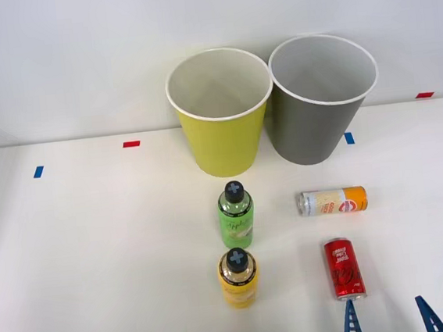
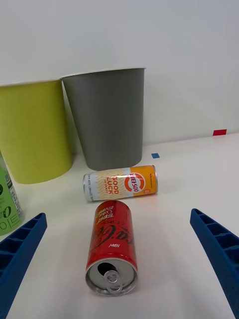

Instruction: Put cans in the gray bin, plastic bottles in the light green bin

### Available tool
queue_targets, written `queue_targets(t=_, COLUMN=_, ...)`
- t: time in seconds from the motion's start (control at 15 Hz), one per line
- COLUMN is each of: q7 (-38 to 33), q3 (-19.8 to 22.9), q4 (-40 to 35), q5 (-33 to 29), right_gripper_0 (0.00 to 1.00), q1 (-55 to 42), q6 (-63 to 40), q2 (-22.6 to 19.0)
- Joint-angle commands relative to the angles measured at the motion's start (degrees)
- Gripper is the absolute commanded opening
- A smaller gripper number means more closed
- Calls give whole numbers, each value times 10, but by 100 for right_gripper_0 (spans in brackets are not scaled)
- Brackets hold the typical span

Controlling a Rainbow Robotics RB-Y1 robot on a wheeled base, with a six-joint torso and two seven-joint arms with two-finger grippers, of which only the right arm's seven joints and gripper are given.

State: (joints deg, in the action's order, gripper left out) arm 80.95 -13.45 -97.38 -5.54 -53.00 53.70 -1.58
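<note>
A red can [image 1: 344,269] [image 2: 111,246] lies on its side on the white table, its opened top toward me. Beyond it an orange and silver-white can [image 1: 332,201] [image 2: 120,183] lies crosswise. My right gripper [image 1: 390,318] [image 2: 119,264] hovers open just short of the red can, nothing between its blue fingers [image 2: 217,249]. A green bottle [image 1: 236,215] [image 2: 7,201] and a yellow bottle [image 1: 238,277], both black-capped, stand upright left of the cans. The gray bin [image 1: 317,119] [image 2: 106,124] and the light green bin [image 1: 223,138] [image 2: 34,132] stand side by side at the back.
Small red tape marks [image 1: 131,144] and blue tape marks [image 1: 38,172] dot the table [image 1: 97,256]. A white wall rises right behind the bins. Bare tabletop stretches to the left of the bottles and to the right of the cans.
</note>
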Motion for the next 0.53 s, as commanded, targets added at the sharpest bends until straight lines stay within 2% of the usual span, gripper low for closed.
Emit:
queue_targets(t=0.07, q7=0, q3=0, q4=0, q5=0, right_gripper_0=100, q1=0, q6=0, q2=0)
queue_targets(t=0.53, q7=0, q3=0, q4=0, q5=0, right_gripper_0=100, q1=0, q6=0, q2=0)
